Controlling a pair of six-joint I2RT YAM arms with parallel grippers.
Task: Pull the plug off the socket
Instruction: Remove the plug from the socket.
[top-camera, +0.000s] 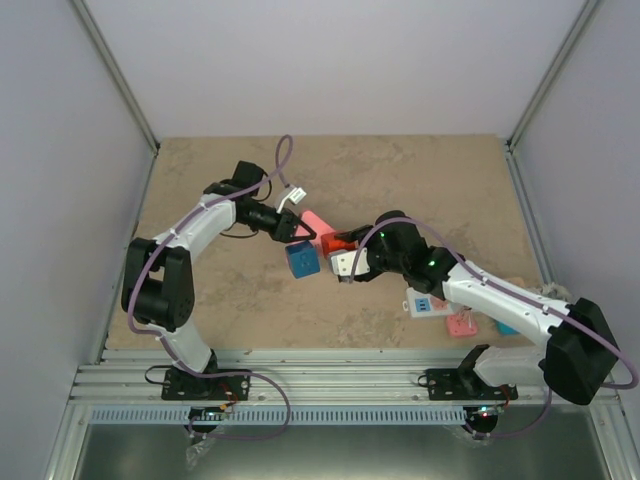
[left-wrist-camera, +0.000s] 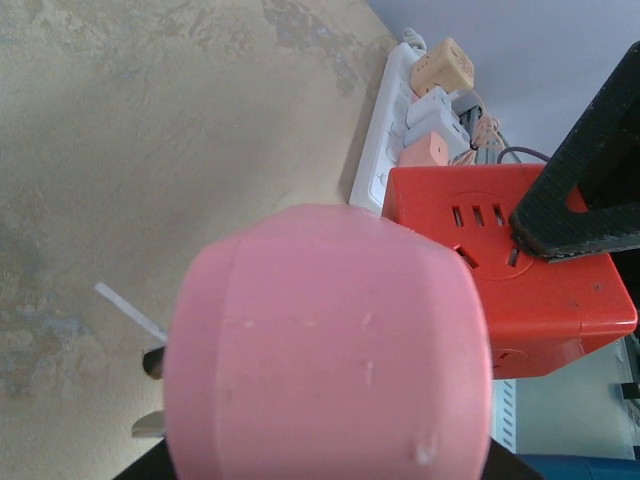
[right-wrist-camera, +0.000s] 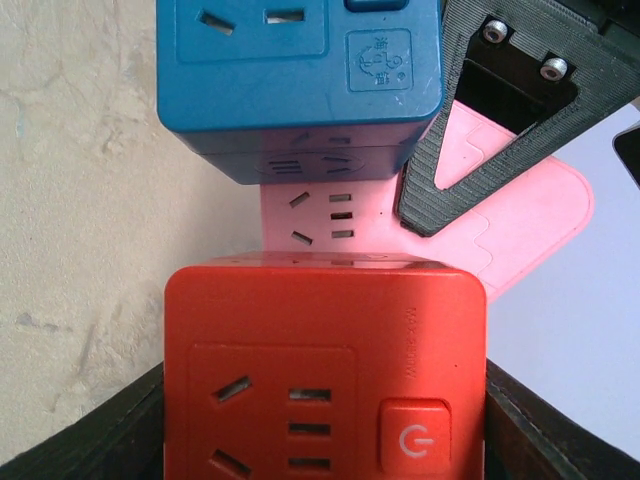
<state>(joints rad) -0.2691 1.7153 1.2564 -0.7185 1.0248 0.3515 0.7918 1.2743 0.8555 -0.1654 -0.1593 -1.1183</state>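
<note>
In the top view the left gripper (top-camera: 294, 226) is reaching in from the left of the frame, clenched on the pink triangular block (left-wrist-camera: 330, 350). The block is smooth matt plastic with rounded corners and is filling the middle of the left wrist view. One black ribbed finger (right-wrist-camera: 470, 130) is pressing on its flat pink face, which is showing small outlet slots.

Just below it in the top view, the blue cube outlet (top-camera: 301, 260) is sitting against the pink block. It is glossy and square-edged, and carries an embossed square mark with characters too small to read.

To its right, the red cube outlet (right-wrist-camera: 325, 380) is touching the pink block's other side. It is smooth plastic showing slanted and straight slots and a square button with a power symbol. Fine raised lettering is running along its edge, unreadable. The right gripper (top-camera: 343, 257) is grasping this cube, with dark fingers flanking both its sides.

At the lower right of the top view, a power strip is lying flat on the mottled tan table (top-camera: 220, 180), partly under the right arm. It is a long white plastic strip with pastel squares. The left wrist view is showing a beige plug (left-wrist-camera: 445, 65) and white and peach ones seated in it.
</note>
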